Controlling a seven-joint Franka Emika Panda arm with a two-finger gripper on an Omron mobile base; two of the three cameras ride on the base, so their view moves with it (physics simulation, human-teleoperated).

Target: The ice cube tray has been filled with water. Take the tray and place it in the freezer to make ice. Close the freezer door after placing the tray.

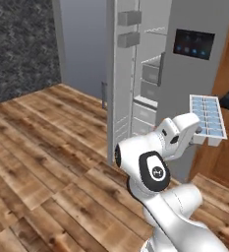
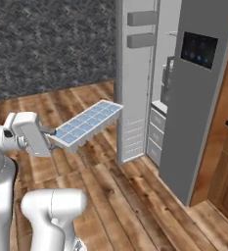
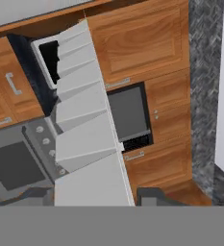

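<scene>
Right base view: gripper [image 2: 51,132] pinching tray [image 2: 88,124] by one end, carrying it in mid-air, near open freezer [image 2: 160,98] yet apart from it; transport step judged underway, next needing a level swing toward a shelf, keeping water unspilled.

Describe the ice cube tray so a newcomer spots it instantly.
Start at the tall grey freezer with its door swung open. In front of it, the white arm's tool holds the ice cube tray by one end: a flat white slab with pale-blue square cells.
</scene>
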